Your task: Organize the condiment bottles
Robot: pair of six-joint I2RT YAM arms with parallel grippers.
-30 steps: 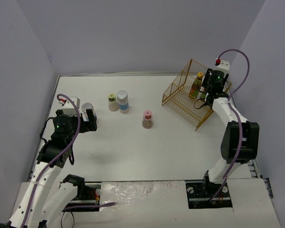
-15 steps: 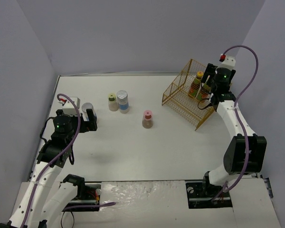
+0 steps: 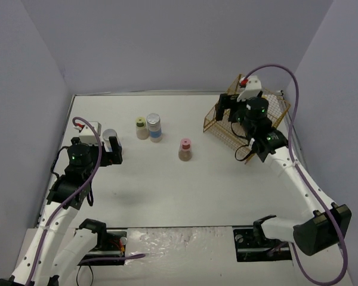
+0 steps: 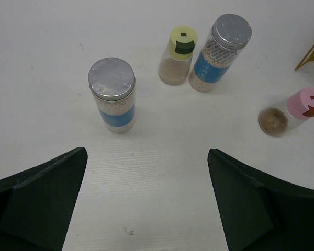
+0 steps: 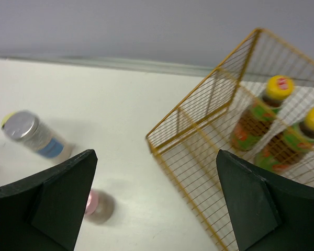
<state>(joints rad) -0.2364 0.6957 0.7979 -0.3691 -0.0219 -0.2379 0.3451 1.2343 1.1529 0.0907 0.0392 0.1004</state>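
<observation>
my right gripper (image 5: 156,175) is spread wide and empty, near the yellow wire basket (image 5: 199,112). sauce bottle (image 5: 259,121) and second sauce bottle (image 5: 290,141) stand inside it. my left gripper (image 4: 146,183) is spread wide and empty, facing the silver-lidded jar (image 4: 112,94). second jar (image 4: 220,52) is just beside the green-lidded shaker (image 4: 179,55); pink-lidded shaker (image 4: 290,111) stands apart on the table (image 4: 146,146).

L gripper (image 4: 146,209) wide open (arm bent, low); R gripper (image 5: 156,204) open, empty.
</observation>
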